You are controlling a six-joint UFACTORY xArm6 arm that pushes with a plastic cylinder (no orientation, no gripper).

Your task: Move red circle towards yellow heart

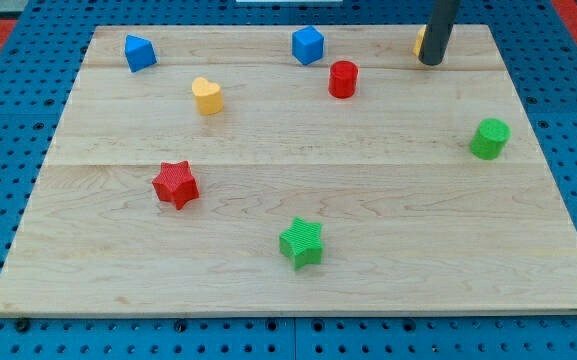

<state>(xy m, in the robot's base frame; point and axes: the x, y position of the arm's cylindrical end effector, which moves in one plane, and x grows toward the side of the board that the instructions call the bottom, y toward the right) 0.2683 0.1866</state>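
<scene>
Our rod carries no fingers, so nothing is open, shut or held; my tip [431, 62] rests on the wooden board [268, 200] near its top right corner, just in front of a yellow block [420, 41] whose shape we cannot make out because the rod hides most of it. We see the red circle [343, 78] well apart from my tip, at about eight o'clock from it. We find the yellow heart [207, 95] at roughly nine o'clock from the red circle, with bare wood between them. A blue block [308, 44] sits near the red circle at eleven o'clock. Another blue block [139, 52] lies at ten o'clock from the heart. Lower down we see a red star [176, 184], a green star [301, 242], and a green cylinder [489, 138] towards the view's right.
</scene>
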